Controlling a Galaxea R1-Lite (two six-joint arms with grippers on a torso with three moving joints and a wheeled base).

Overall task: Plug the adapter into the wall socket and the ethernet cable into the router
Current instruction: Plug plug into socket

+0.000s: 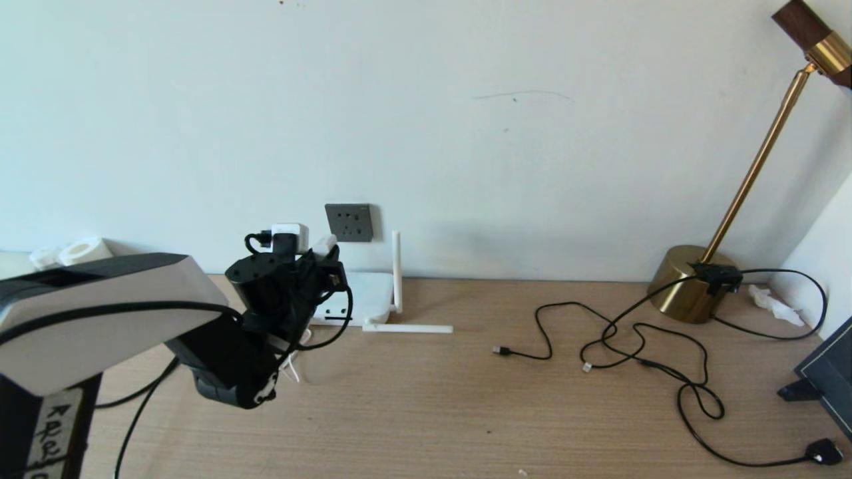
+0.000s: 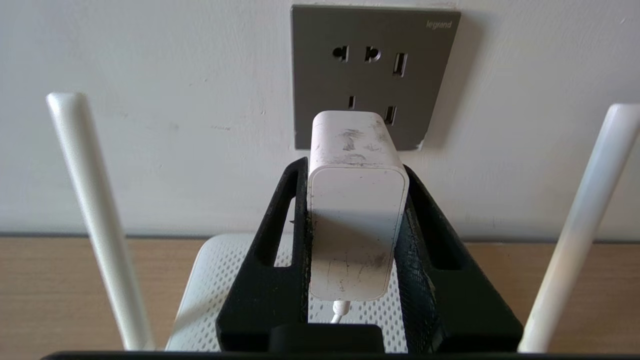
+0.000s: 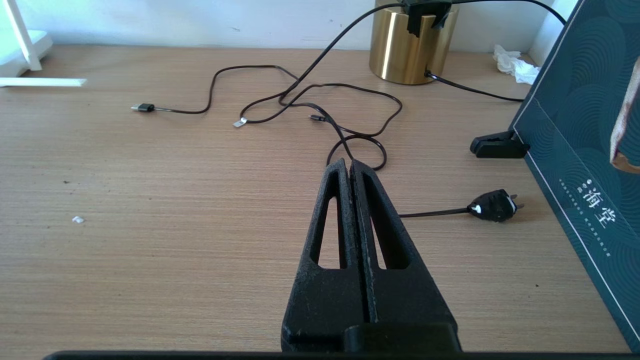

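Observation:
My left gripper (image 1: 299,251) (image 2: 353,167) is shut on the white adapter (image 1: 291,234) (image 2: 356,220), whose thin white cord hangs from its underside. It holds the adapter above the white router (image 1: 365,296) (image 2: 212,280), close in front of the dark grey wall socket (image 1: 349,222) (image 2: 375,60) and level with its lower holes. I cannot tell whether the pins touch the plate. Two upright antennas (image 2: 95,215) flank the gripper. A thicker black cable (image 1: 136,399), possibly the ethernet cable, lies under my left arm with its end hidden. My right gripper (image 3: 348,164) is shut and empty, low over the table.
A brass lamp (image 1: 689,283) stands at the back right, with thin black cables (image 1: 639,346) looped on the table before it. A small black plug (image 3: 492,206) lies near a dark teal box (image 3: 575,150). One router antenna (image 1: 407,328) lies flat.

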